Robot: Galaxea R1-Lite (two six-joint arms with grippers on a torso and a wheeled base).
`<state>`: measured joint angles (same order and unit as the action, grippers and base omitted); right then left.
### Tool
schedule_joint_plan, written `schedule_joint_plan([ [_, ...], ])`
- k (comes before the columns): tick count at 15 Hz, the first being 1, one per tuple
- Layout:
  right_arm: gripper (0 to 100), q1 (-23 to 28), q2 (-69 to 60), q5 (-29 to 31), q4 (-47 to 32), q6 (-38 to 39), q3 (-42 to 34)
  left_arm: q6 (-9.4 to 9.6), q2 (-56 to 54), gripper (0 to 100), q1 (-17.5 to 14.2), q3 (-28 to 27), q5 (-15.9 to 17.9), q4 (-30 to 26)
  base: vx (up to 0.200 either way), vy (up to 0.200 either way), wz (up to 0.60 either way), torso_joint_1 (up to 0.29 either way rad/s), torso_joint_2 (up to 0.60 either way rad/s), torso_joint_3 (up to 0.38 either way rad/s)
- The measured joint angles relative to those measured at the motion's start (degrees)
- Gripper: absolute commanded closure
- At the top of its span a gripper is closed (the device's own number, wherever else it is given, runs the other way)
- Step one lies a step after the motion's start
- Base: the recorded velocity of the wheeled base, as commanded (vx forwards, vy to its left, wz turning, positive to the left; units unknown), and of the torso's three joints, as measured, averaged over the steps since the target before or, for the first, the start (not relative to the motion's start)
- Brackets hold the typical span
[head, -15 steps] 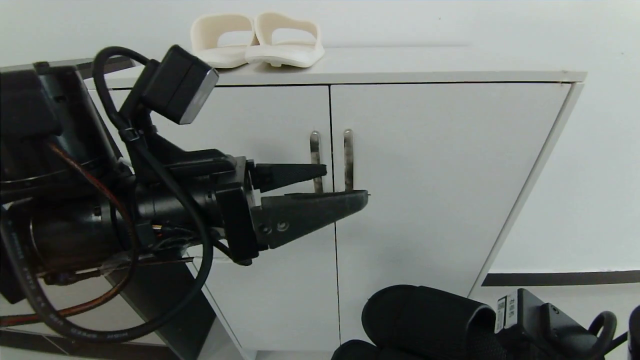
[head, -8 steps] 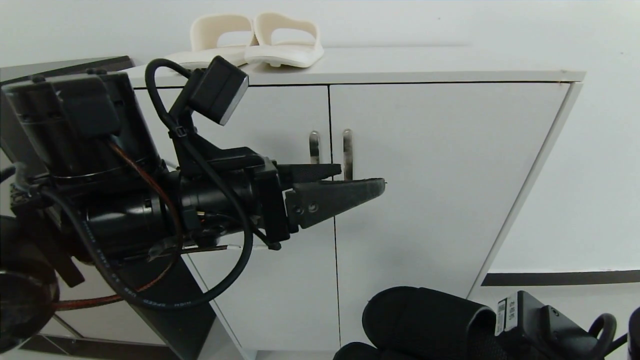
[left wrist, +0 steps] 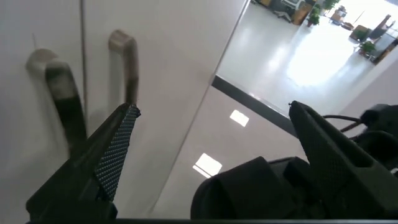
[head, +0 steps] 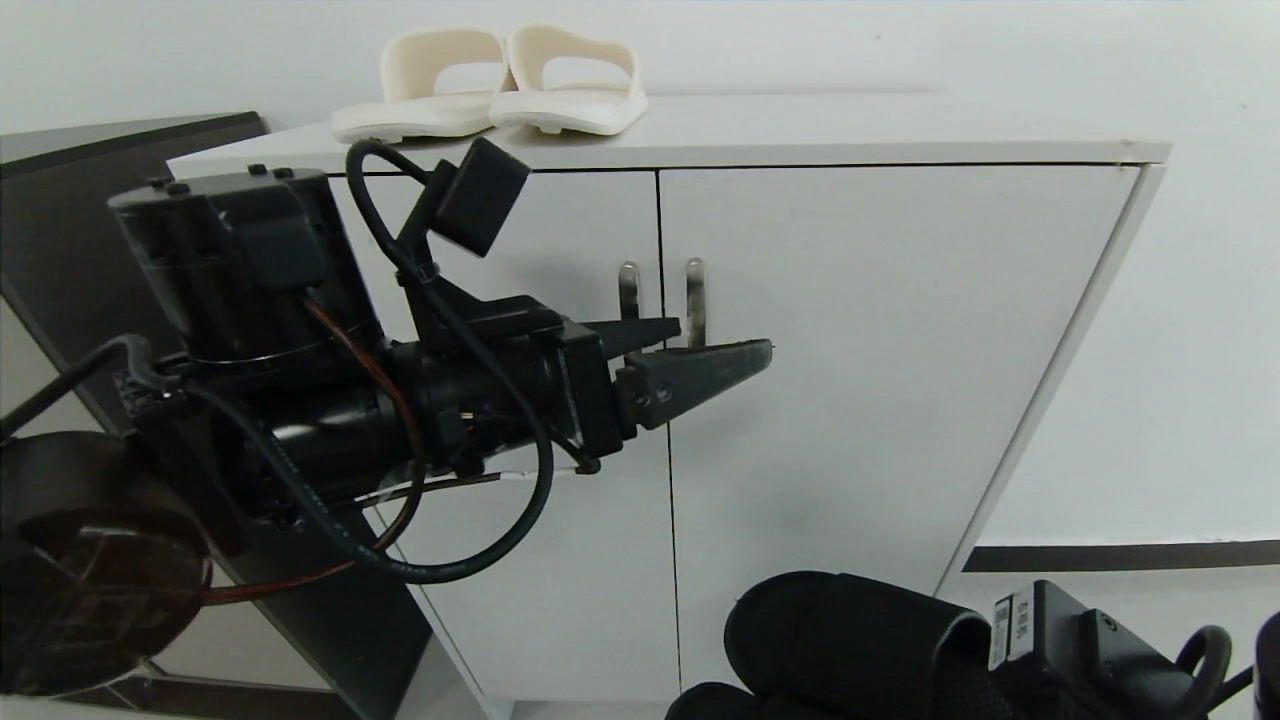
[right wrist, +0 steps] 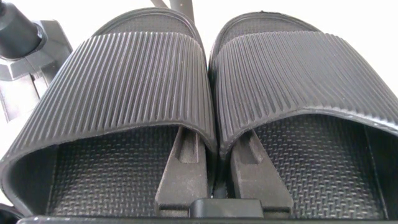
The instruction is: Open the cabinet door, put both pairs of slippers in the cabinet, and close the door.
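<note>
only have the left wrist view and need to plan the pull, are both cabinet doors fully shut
Observer: Yes. In the head view the left door and the right door both sit flush under the cabinet top, with only a thin seam between them.
Operator: where's the other pair of slippers
Observer: The cream slippers lie side by side on the cabinet top, above the left door.
Operator: is the right arm actually gripping the black pair
Observer: Yes. The right wrist view shows the right gripper with one finger inside each of the black slippers, pinching their adjoining inner walls together.
</note>
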<state>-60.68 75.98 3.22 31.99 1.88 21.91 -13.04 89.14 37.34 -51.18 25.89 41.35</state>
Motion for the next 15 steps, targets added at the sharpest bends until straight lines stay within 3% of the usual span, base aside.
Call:
schedule_joint_plan([
  [3,100,-0.04,0.0,0.0,0.06,-0.02,0.0,1.11,2.6,0,-1.67,-1.27,-0.5,0.15,0.0,0.0,0.0,0.0,0.0,0.0],
  [7,100,0.0,-0.1,0.09,0.15,-0.02,0.13,1.19,5.81,0,-3.72,-2.43,-0.52,1.67,0.0,0.0,0.0,0.0,0.0,0.0],
  [12,100,-0.04,-0.16,0.04,0.13,-0.05,0.24,1.22,8.87,0,-3.02,-3.54,-1.13,1.71,0.0,0.0,0.0,0.0,0.0,0.0],
  [13,100,-0.04,-0.16,0.04,0.11,-0.05,0.24,1.22,9.18,100,-2.8,-3.6,-1.13,1.69,0.0,0.0,0.0,0.0,0.0,0.0],
  [15,100,0.0,-0.2,-0.02,0.11,-0.02,0.15,1.52,9.48,100,-2.62,-3.69,-1.24,1.67,0.0,0.0,0.0,0.0,0.0,0.0],
])
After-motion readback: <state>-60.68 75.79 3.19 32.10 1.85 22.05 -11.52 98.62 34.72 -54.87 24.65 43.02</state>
